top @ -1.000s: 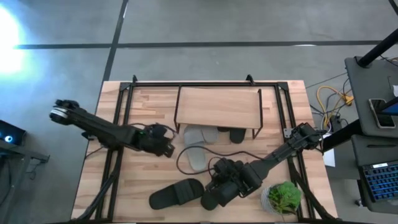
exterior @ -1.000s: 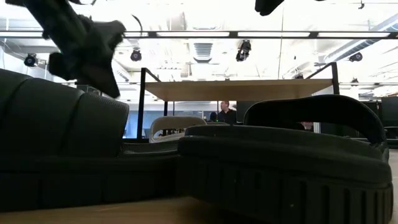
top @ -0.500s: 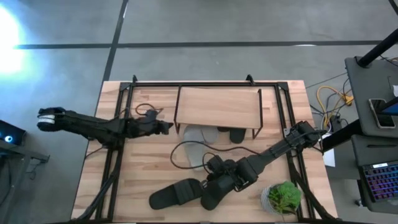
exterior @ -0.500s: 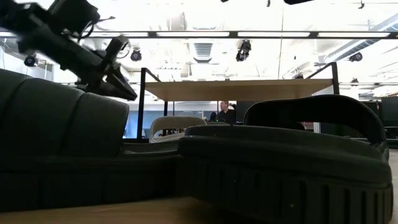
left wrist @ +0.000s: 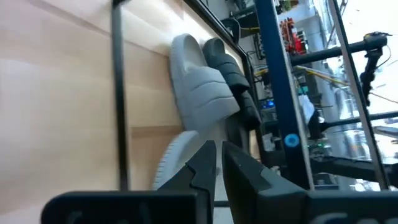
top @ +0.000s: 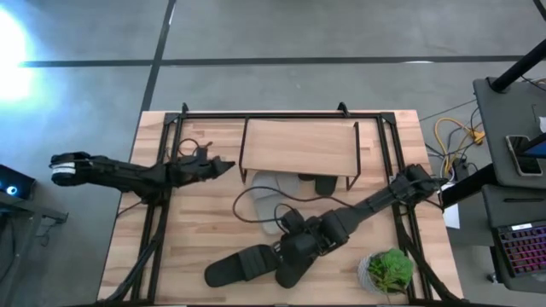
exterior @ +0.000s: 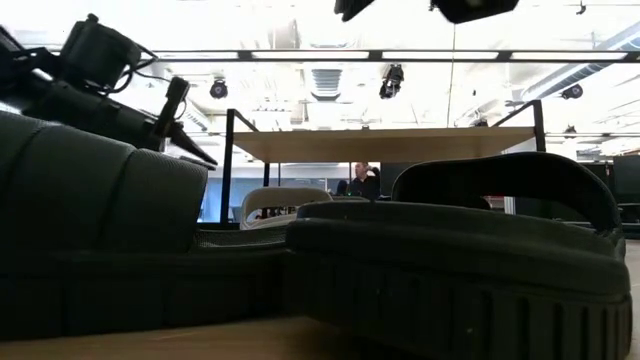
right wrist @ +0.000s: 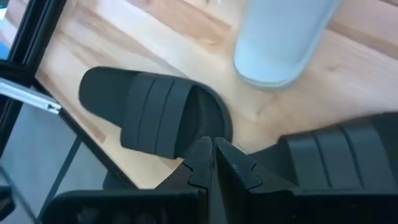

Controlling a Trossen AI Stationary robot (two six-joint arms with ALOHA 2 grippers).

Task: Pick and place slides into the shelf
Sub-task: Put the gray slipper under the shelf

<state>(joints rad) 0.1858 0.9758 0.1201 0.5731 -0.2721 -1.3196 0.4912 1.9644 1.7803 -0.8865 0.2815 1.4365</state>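
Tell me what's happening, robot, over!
Left gripper jaws shut, empty, beside the shelf. Right gripper jaws shut, empty, over two black slides at the table's near edge. One grey slide in the open; others under the shelf.

Grey floor (top: 341, 34), ceiling lights (exterior: 390, 82)

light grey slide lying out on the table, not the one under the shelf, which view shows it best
The high view: the light grey slide lies on the table just in front of the shelf. The right wrist view shows only one end, the left wrist view only an edge, and the low view does not show it clearly.
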